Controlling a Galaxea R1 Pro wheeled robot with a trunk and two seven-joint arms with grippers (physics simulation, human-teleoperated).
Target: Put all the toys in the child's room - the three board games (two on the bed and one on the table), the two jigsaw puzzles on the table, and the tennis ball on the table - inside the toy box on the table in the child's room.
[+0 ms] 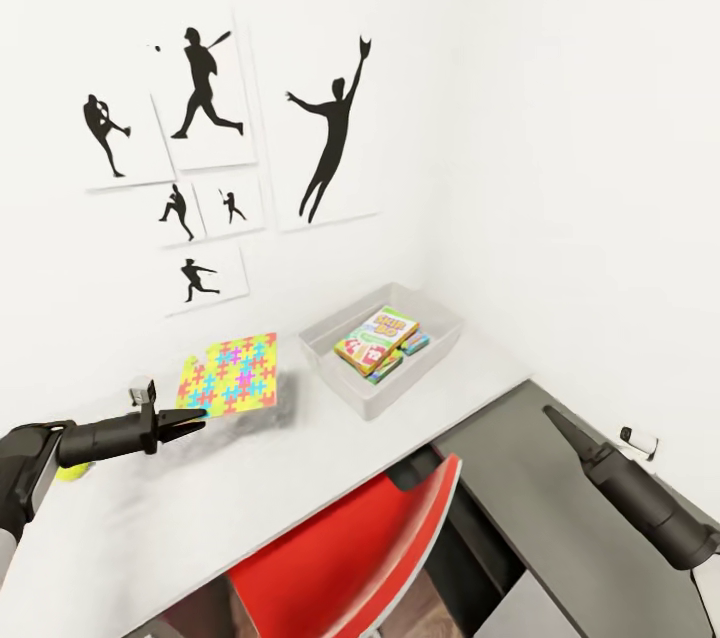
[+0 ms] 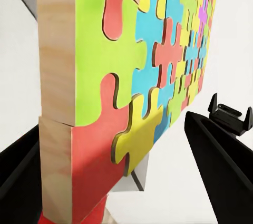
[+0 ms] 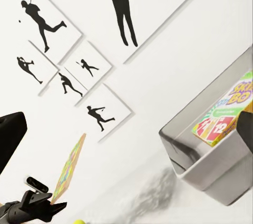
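Left gripper (image 1: pixel 196 421) is clamped on the jigsaw puzzle (image 1: pixel 229 373), lifted clear of the counter (image 1: pixel 300 478); the toy box (image 1: pixel 440 338) lies to its right, near. Right gripper (image 1: pixel 548 411): empty.

left arm (image 1: pixel 40 458): glossy black segmented casing, thick rounded elbow tapering to a slim forearm; small pale grey boxy camera module (image 1: pixel 142 390) on top near the wrist. left gripper (image 1: pixel 190 421): two thin black fingers, blocky and matte close up. right arm (image 1: pixel 640 493): smooth black cone-shaped forearm widening to a ribbed cuff, narrow dark tip (image 1: pixel 553 415)
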